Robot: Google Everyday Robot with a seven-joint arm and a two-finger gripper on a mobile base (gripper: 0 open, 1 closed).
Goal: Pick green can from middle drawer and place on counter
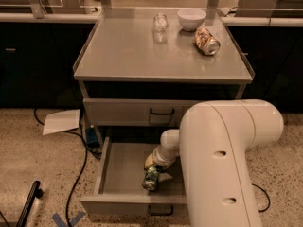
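Observation:
The middle drawer (122, 170) is pulled open below the counter (123, 51). The green can (151, 178) lies on its side on the drawer floor, near the middle. My gripper (157, 168) reaches down into the drawer and sits right at the can, over its upper end. My large white arm (227, 164) hides the drawer's right part.
On the counter stand a clear glass jar (161, 22) and a white bowl (191, 19), with an orange-brown and silver can (207, 40) lying beside them. The top drawer (142, 112) is closed. A sheet of paper (61, 121) and cables (80, 164) lie on the floor at left.

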